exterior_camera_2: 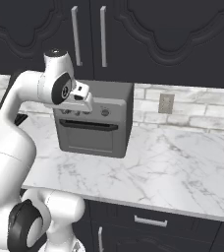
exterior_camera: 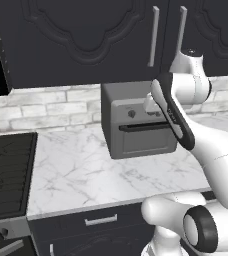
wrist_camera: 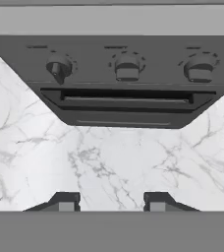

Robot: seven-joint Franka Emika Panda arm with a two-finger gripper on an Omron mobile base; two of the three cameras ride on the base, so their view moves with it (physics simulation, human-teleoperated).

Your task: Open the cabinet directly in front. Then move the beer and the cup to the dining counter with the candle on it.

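The arm (exterior_camera: pixel 186 107) is finished in glossy white, its rounded segments separated by dark joint rings. A black strip is seen along one link. The two fingertips (wrist_camera: pixel 67 202) are dark with paler grey faces; finer markings cannot be resolved.

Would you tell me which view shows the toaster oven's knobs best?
The hand view: the toaster oven faces the camera there, with three knobs large. The right base view shows small knobs beside the arm; in the left base view the arm covers most of them.
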